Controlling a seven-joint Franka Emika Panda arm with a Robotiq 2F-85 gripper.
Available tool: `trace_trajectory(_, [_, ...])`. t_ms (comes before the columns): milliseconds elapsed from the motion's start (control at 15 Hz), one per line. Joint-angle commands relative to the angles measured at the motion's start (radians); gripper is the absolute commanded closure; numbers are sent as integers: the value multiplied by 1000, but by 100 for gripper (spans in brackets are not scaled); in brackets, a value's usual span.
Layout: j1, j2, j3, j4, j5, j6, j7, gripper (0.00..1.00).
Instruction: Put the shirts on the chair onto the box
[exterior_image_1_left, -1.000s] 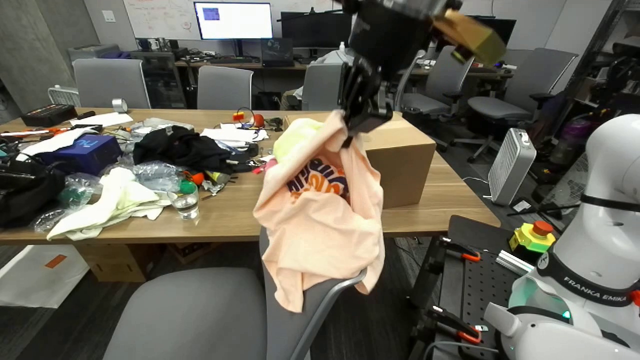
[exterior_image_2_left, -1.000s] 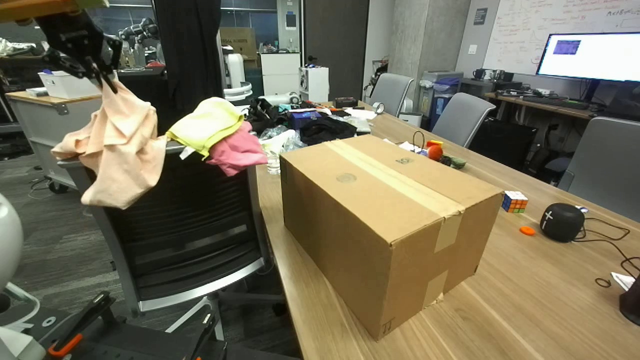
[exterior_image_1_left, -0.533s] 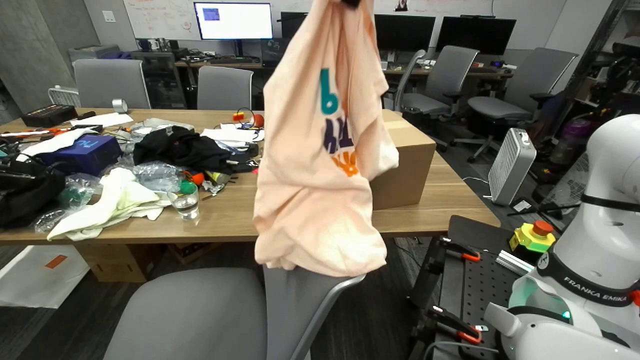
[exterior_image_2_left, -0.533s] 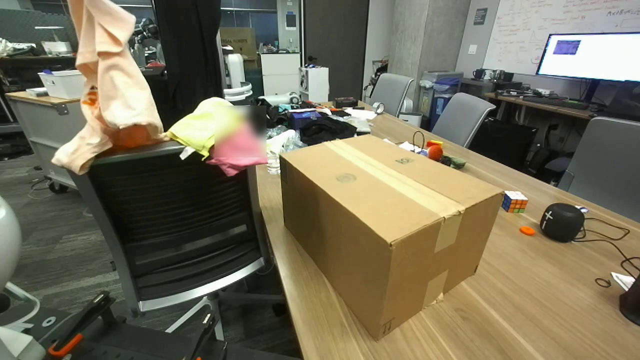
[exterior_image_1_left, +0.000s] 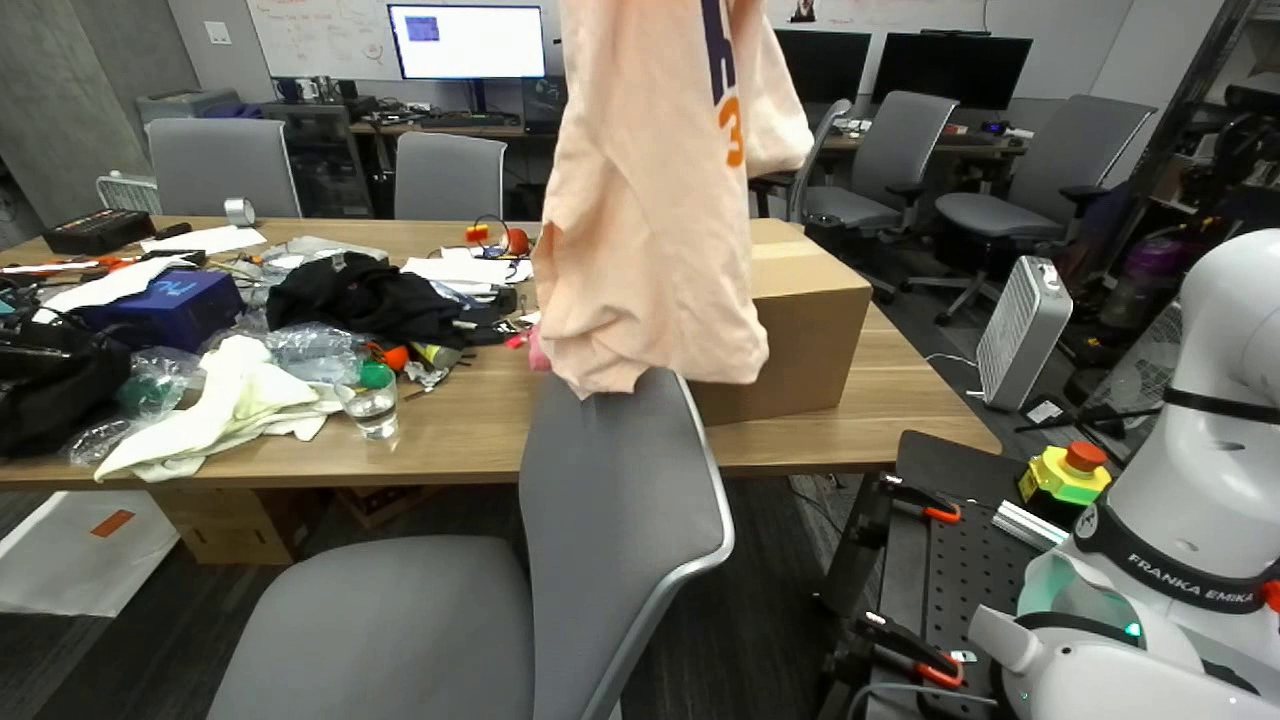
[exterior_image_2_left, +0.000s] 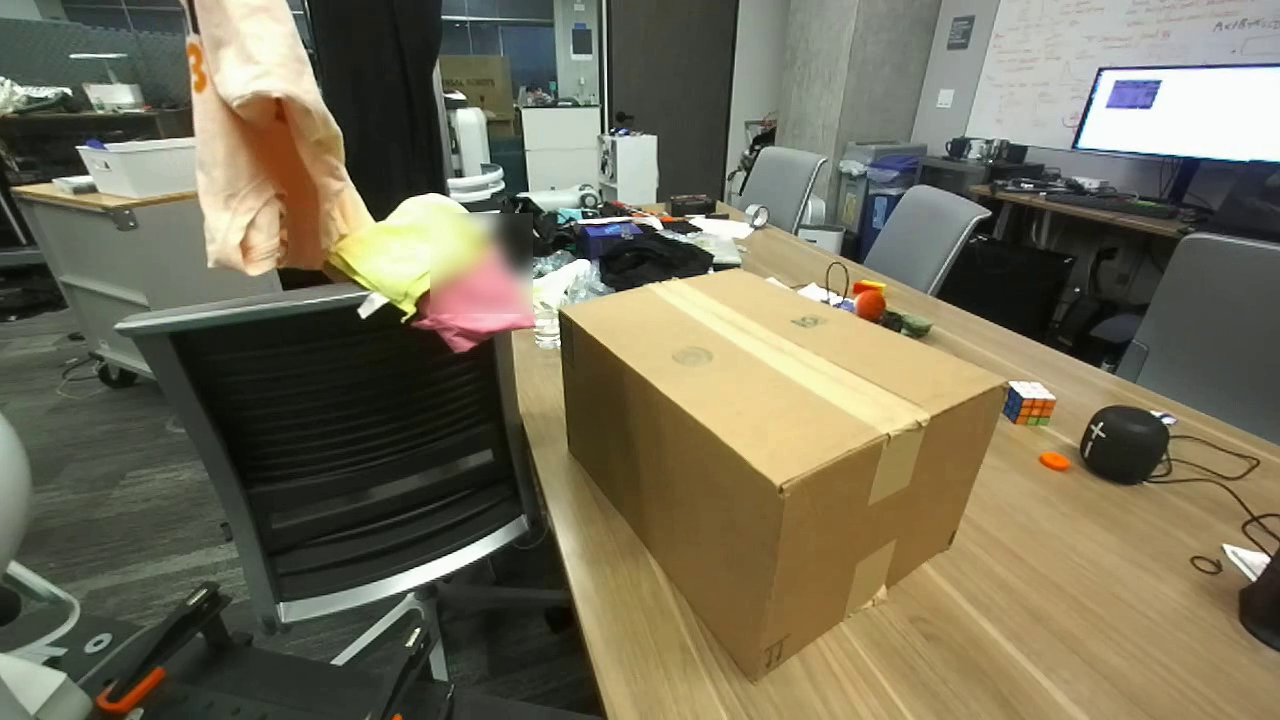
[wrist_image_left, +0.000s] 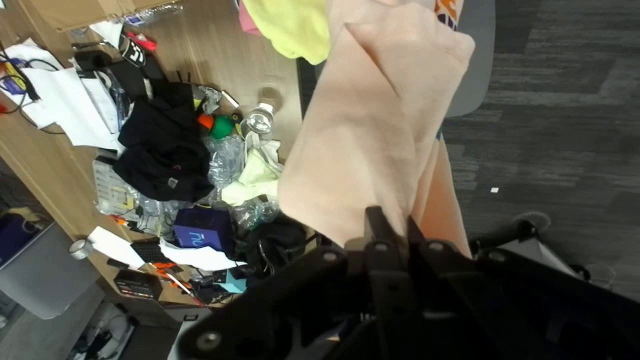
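The fingers (wrist_image_left: 376, 223), we see, are clamped on the peach shirt (exterior_image_1_left: 650, 230), which hangs from them above the grey chair (exterior_image_1_left: 620, 470), while the yellow shirt (exterior_image_2_left: 397, 252) and the pink shirt (exterior_image_2_left: 480, 314) lie over its back, near the box (exterior_image_2_left: 700, 470) on the bench (exterior_image_2_left: 1000, 620).

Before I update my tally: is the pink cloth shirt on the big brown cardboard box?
No: in an exterior view, the pink shirt drapes over the back of the grey office chair.
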Motion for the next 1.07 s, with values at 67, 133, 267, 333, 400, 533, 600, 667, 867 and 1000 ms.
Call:
trace_trajectory(67, [-50,148,-11,272,46,-114,25,98])
trace_trajectory(133, [-60,175,-15,315,49,-132,30,98])
trace_trajectory(267, [-80,208,-25,370,55,-152,39,98])
trace_trajectory(333, [-92,238,-32,416,55,-172,45,98])
trace_trajectory(400, [-103,256,-40,441,56,-182,51,98])
trace_trajectory(533, [-132,297,-62,496,52,-196,61,98])
trace_trajectory(600, [-146,317,-73,521,51,-201,67,98])
trace_trajectory(667, [-163,338,-88,549,51,-204,76,98])
trace_trajectory(867, [-213,381,-147,591,40,-180,108,98])
trace_trajectory(1000, [-249,412,-189,622,45,-171,127,98])
